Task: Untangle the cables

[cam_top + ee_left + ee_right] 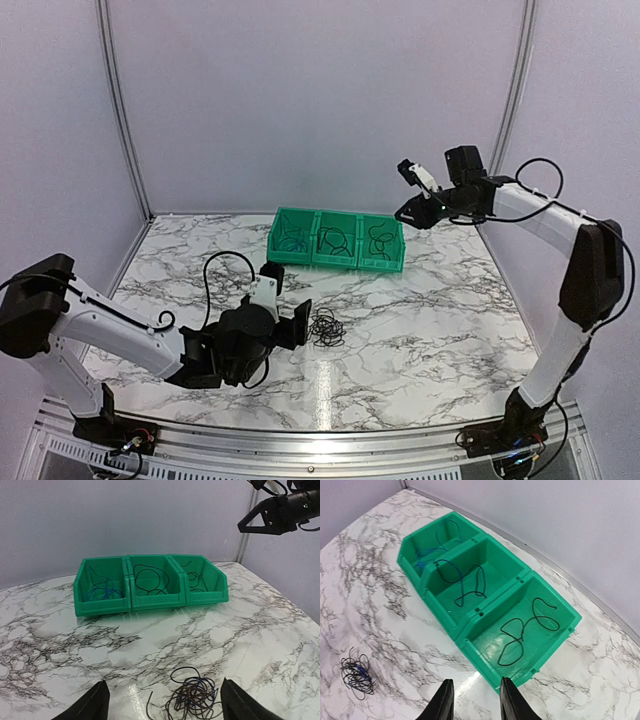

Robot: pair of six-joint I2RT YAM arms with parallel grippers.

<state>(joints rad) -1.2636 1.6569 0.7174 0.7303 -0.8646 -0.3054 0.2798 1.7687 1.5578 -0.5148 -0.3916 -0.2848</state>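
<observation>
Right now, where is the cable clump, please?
In the top view the clump lies just right of the left end effector, in front of the green bins.

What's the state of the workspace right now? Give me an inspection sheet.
Surface: marble table, glossy.
Job's things: tangled clump of black and blue cables on the table; three green bins each hold loose cable.
Clutter: nothing seen.
Grippers: left gripper open, low, near the clump; right gripper open, empty, raised by the bins.
Cables: black arm leads loop freely.
Surroundings: pale walls.
</observation>
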